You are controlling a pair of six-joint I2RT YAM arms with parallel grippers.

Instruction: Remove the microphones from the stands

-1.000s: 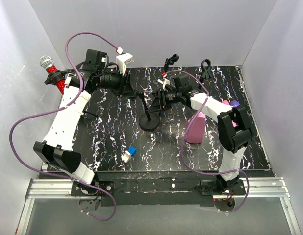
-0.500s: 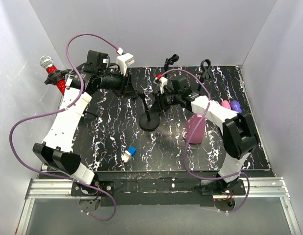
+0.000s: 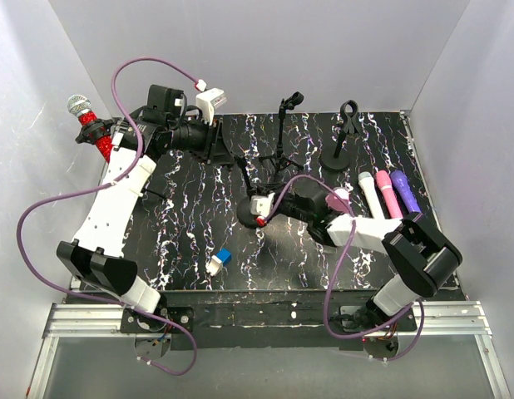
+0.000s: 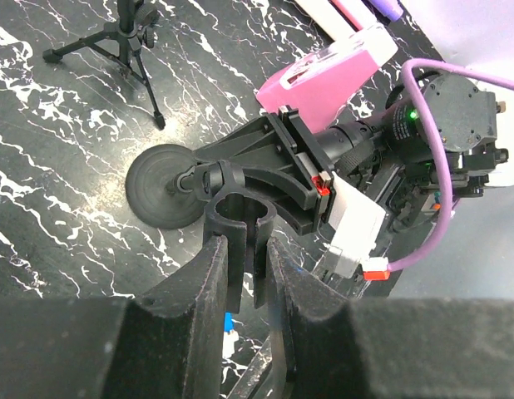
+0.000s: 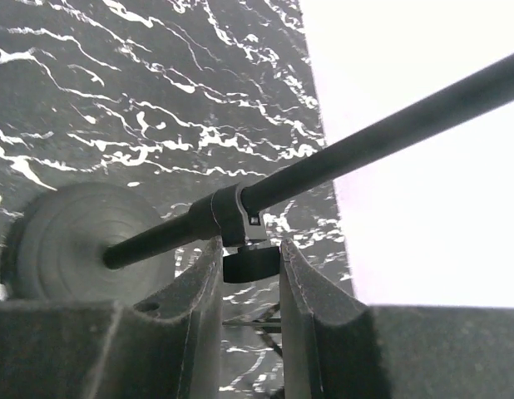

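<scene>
Microphone: red glitter body, silver mesh ball head, far left beside the elbow of the left arm, off the mat; we can't tell what holds it. Stand: thin black pole, tilted, flat round disc base, C-shaped plastic clip on top. Left gripper pinches the clip. Right gripper sits low by the base, fingers pressed on a small round knob under the pole's collar. We see the mat is black with white marble veins. Smooth white mic, pink mic and purple mic lie side by side at right.
</scene>
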